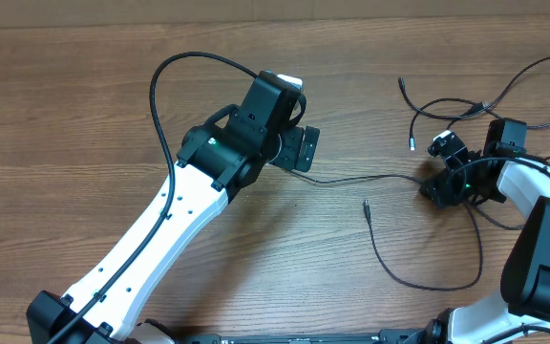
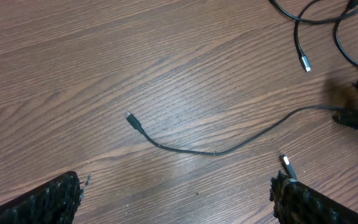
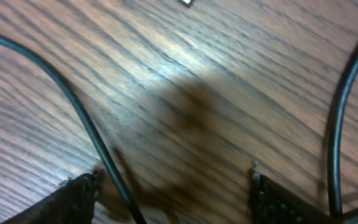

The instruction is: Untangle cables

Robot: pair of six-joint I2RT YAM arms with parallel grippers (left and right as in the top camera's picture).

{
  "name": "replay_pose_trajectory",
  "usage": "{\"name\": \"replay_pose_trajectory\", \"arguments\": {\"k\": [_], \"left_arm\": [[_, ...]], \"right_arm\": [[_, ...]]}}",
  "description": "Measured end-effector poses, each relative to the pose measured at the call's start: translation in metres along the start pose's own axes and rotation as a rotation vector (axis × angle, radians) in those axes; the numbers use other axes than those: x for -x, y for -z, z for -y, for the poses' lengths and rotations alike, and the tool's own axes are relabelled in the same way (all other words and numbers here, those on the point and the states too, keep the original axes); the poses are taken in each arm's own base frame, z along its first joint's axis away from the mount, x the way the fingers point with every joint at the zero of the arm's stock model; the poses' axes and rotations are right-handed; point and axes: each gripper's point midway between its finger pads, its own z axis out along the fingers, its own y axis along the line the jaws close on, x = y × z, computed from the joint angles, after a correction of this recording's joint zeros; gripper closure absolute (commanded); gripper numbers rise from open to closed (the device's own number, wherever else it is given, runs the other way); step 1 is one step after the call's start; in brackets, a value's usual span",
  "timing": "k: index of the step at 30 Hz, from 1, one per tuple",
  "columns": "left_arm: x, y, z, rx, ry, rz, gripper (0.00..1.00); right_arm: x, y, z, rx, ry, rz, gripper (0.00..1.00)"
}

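Observation:
Several thin black cables (image 1: 466, 110) lie loosely on the right half of the wooden table. One cable (image 1: 361, 178) runs left from my right gripper (image 1: 444, 187); in the left wrist view (image 2: 185, 150) it ends in a small plug. Another cable (image 1: 390, 268) loops at the front with its plug end free. A silvery plug tip (image 2: 305, 63) lies at the far right. My left gripper (image 2: 179, 202) is open and empty above bare wood. My right gripper (image 3: 176, 202) is open and low over the table, with a cable (image 3: 86, 124) passing just inside its left finger.
A thick black cable (image 1: 160, 96) belonging to the left arm arcs over the table's middle left. A second thin cable (image 3: 337, 124) runs along the right of the right wrist view. The right arm's base (image 1: 542, 258) stands at the front right.

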Motion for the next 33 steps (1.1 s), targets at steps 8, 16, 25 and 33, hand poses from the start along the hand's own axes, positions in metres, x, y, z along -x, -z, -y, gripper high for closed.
{"name": "replay_pose_trajectory", "arguments": {"k": [8,16,25,33], "left_arm": [[0.000,0.000,0.000,0.000,0.000,0.000,0.01],[0.000,0.000,0.000,0.000,0.000,0.000,0.00],[0.000,0.000,0.000,0.000,0.000,0.000,0.00],[0.000,0.000,0.000,0.000,0.000,0.000,0.00]], "right_arm": [[0.002,-0.002,-0.011,0.048,-0.038,0.033,0.77],[-0.004,-0.001,-0.030,0.132,-0.113,0.012,0.96],[0.003,-0.001,-0.050,0.233,-0.191,0.069,0.96],[0.042,0.014,-0.080,0.477,-0.360,0.260,0.96]]}}
